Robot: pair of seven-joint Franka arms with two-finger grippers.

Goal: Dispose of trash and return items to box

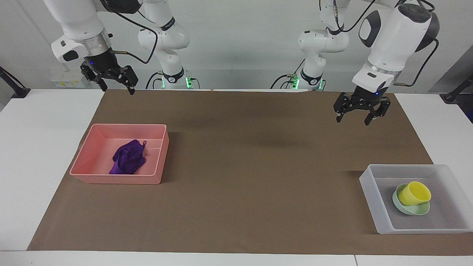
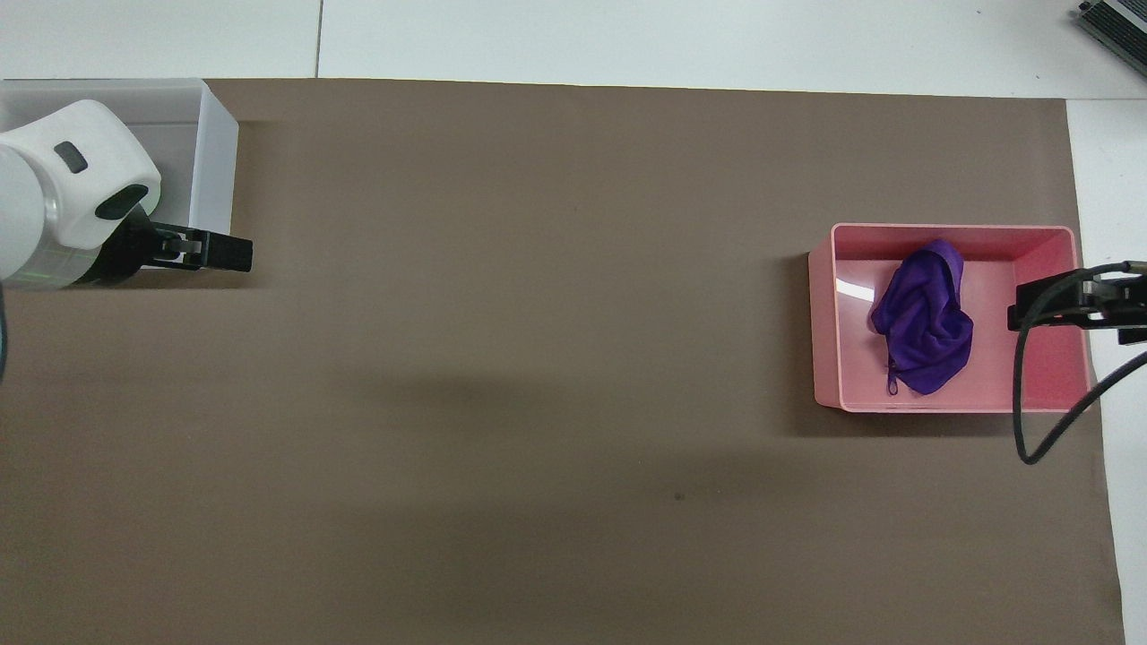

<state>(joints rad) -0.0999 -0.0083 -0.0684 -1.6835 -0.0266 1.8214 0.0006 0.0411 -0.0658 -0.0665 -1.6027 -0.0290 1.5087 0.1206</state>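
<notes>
The purple cloth (image 1: 128,162) lies bunched in the pink bin (image 1: 118,180) toward the right arm's end; it also shows in the overhead view (image 2: 923,318). The yellow cup (image 1: 414,193) rests tilted in the mint-green bowl (image 1: 417,211), inside the translucent box (image 1: 384,218) toward the left arm's end. My left gripper (image 1: 353,120) is open and empty, raised over the brown paper. In the overhead view the left arm covers the cup and bowl; the box wall (image 2: 215,134) shows. My right gripper (image 1: 118,89) is open and empty, raised and waiting over the paper's edge.
Brown paper (image 1: 258,166) covers the middle of the white table (image 1: 37,147). In the overhead view the pink bin (image 2: 824,313) sits toward the right arm's end, with the right gripper (image 2: 1021,313) and its cable over its edge. The left gripper (image 2: 235,253) shows beside the box.
</notes>
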